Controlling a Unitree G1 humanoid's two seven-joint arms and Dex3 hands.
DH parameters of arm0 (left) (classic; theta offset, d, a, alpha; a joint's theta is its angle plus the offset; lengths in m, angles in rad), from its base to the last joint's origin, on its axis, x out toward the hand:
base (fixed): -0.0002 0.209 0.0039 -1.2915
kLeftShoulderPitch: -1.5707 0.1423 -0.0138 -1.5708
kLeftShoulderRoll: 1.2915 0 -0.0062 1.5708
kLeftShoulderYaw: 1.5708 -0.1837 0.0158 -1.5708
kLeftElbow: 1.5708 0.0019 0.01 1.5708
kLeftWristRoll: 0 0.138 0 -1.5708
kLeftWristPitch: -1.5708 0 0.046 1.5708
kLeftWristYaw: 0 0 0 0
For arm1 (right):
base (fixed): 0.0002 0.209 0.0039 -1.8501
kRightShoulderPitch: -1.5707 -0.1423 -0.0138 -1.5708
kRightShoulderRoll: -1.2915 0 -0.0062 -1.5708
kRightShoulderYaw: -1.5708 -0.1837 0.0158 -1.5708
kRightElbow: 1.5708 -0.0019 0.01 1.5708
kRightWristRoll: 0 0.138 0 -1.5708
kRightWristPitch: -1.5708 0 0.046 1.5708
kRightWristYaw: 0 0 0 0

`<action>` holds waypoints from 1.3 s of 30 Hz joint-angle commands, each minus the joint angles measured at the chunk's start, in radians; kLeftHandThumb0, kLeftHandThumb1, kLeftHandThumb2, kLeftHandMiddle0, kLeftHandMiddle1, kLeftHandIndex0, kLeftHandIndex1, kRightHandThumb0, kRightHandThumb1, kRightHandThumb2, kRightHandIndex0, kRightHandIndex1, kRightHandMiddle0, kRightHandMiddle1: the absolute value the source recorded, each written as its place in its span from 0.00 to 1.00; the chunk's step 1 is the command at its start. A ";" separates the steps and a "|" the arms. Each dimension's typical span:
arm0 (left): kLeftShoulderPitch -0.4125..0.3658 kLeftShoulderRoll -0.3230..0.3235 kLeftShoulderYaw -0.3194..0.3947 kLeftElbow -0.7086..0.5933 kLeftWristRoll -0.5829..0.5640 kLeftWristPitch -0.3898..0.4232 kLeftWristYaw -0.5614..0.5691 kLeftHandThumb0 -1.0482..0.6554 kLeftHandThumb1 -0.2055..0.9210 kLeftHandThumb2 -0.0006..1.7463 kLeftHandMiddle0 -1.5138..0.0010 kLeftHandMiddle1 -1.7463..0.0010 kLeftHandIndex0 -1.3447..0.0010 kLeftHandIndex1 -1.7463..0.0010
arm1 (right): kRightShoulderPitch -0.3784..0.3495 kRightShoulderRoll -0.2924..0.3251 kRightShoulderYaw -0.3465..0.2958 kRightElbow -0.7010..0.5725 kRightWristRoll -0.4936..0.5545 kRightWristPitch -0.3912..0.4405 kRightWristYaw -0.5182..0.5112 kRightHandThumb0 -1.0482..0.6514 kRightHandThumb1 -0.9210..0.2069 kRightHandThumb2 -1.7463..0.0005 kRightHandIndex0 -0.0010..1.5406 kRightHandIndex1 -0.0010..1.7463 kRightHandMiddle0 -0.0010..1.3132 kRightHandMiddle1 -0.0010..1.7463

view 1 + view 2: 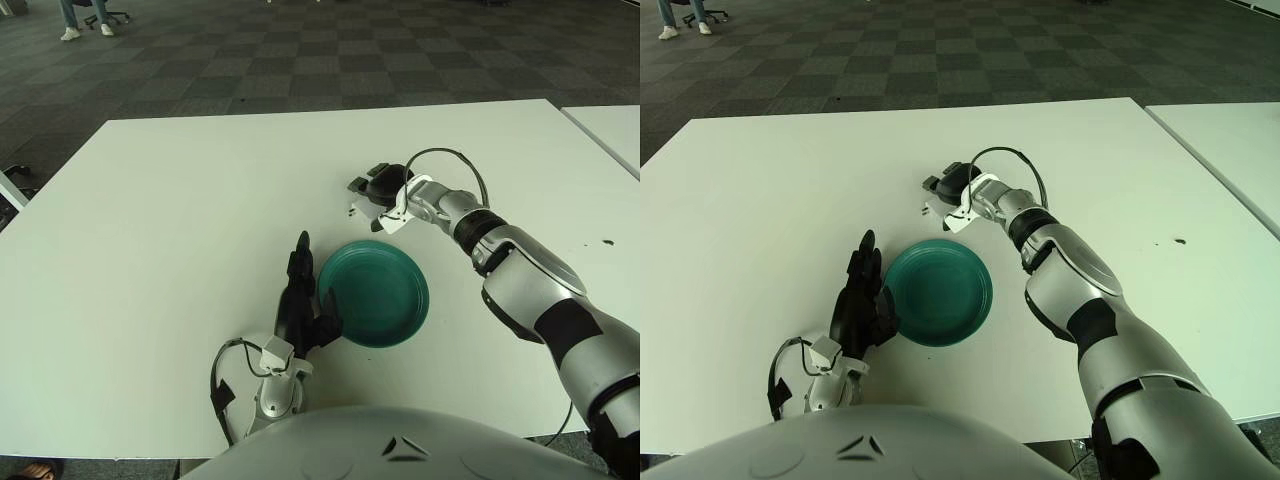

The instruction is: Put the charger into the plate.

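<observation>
Right hand (378, 188): black three-finger hand on a silver forearm, reached out past the far rim of the plate. It sits directly over the charger, covering most of it. Whether the fingers have clamped on the charger or only cup it cannot be told from either view.

Small white block-shaped charger (368, 209): lies on the counter under and just beside the right hand, only its white edge and a corner showing. It sits just beyond the far rim of the plate, apart from it, not in it.

Round dark-green plate (404, 315): flat on the counter, nearer the robot than the charger, nothing in it.

Left hand (303, 300): black, fingers loosely extended and holding nothing, shows at the left rim of the plate. Idle.

White flat counter (160, 230): carries all the above.

Step in hand, by judgement: the grasp of the charger; transfer not yet begun.

Next move, by judgement: a firm closure on the charger, a lift clear of the counter, a short carry toward the robot over the plate's rim, then release above the plate's middle.
</observation>
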 commanded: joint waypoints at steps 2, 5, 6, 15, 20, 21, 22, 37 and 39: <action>-0.036 -0.087 -0.017 0.005 0.006 0.020 0.024 0.00 1.00 0.57 1.00 1.00 1.00 0.96 | 0.021 0.041 0.030 0.038 -0.018 0.028 -0.026 0.17 0.00 0.78 0.17 0.01 0.00 0.20; -0.033 -0.085 -0.021 -0.004 0.007 0.026 0.027 0.00 1.00 0.56 1.00 1.00 1.00 0.96 | 0.025 0.047 0.039 0.052 -0.019 0.033 -0.032 0.17 0.00 0.79 0.16 0.01 0.00 0.19; -0.033 -0.086 -0.022 -0.007 0.006 0.028 0.028 0.00 1.00 0.56 1.00 1.00 1.00 0.97 | 0.023 0.046 0.039 0.054 -0.017 0.031 -0.030 0.16 0.00 0.79 0.16 0.00 0.00 0.18; -0.011 -0.083 -0.036 -0.072 -0.011 0.084 0.025 0.00 1.00 0.55 1.00 1.00 1.00 0.98 | 0.044 0.036 0.059 0.065 -0.017 0.011 -0.038 0.14 0.00 0.79 0.16 0.00 0.00 0.17; 0.001 -0.071 -0.042 -0.123 -0.041 0.142 0.006 0.00 1.00 0.55 1.00 1.00 1.00 0.98 | 0.083 0.035 0.078 0.100 -0.028 0.016 -0.061 0.14 0.00 0.78 0.17 0.01 0.00 0.18; 0.001 -0.066 -0.037 -0.130 -0.051 0.154 0.000 0.00 1.00 0.55 1.00 1.00 1.00 0.98 | 0.086 0.029 0.075 0.097 -0.021 0.007 -0.051 0.14 0.00 0.78 0.17 0.01 0.00 0.17; 0.000 -0.063 -0.034 -0.135 -0.058 0.163 -0.004 0.00 1.00 0.56 0.99 1.00 1.00 0.98 | 0.088 0.024 0.072 0.095 -0.016 0.001 -0.043 0.14 0.00 0.77 0.17 0.00 0.00 0.16; 0.013 -0.065 -0.035 -0.154 -0.078 0.185 -0.014 0.00 1.00 0.56 0.98 0.99 0.99 0.98 | 0.123 0.024 0.021 0.133 0.065 0.020 0.013 0.15 0.00 0.73 0.16 0.00 0.00 0.17; 0.016 -0.064 -0.035 -0.160 -0.078 0.190 -0.013 0.00 1.00 0.57 0.98 1.00 0.99 0.98 | 0.131 0.026 0.019 0.135 0.071 0.026 0.013 0.15 0.00 0.73 0.17 0.00 0.00 0.19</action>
